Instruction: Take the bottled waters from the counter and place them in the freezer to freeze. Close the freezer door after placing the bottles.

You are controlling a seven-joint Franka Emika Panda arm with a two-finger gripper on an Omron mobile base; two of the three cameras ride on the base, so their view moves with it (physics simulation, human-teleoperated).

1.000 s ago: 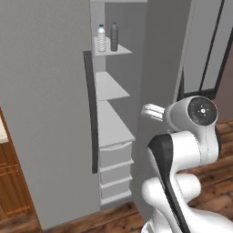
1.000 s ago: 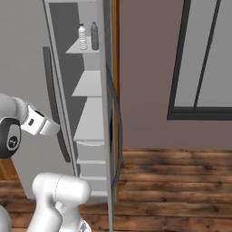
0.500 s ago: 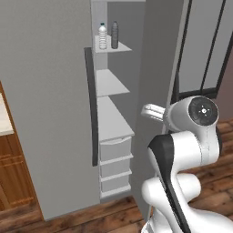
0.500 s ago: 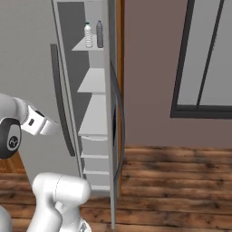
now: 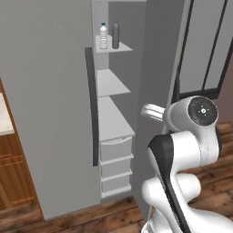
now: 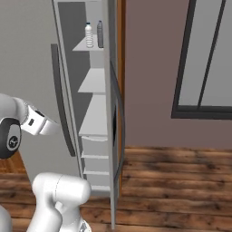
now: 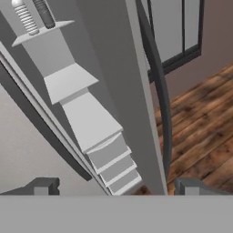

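Observation:
Two bottled waters stand on the top shelf of the open freezer [image 5: 111, 125]: a pale bottle [image 5: 104, 36] and a darker one [image 5: 115, 35] just right of it. The right base view shows the same pale bottle [image 6: 89, 35] and dark bottle [image 6: 99, 34], and in the hand view the pale bottle [image 7: 25, 17] and dark bottle [image 7: 44, 12] sit at the top left. The freezer door [image 6: 111, 104] stands open, edge-on, with its dark handle [image 6: 119, 118]. My gripper [image 7: 116, 186] is open and empty, well below the bottles, in front of the freezer. A sliver of the counter [image 5: 3, 116] shows at far left.
White drawers [image 5: 116, 159] fill the freezer's lower part. The closed plain grey door [image 5: 45, 100] with its dark handle [image 5: 92, 109] stands left of the opening. Wooden floor [image 6: 172, 181] and a dark-framed window [image 6: 204, 59] lie to the right. Brown cabinets [image 5: 13, 177] sit at lower left.
The whole picture has shifted a little to the right in both base views, so the camera has moved. The gripper stays open and the bottles rest unmoved on the shelf.

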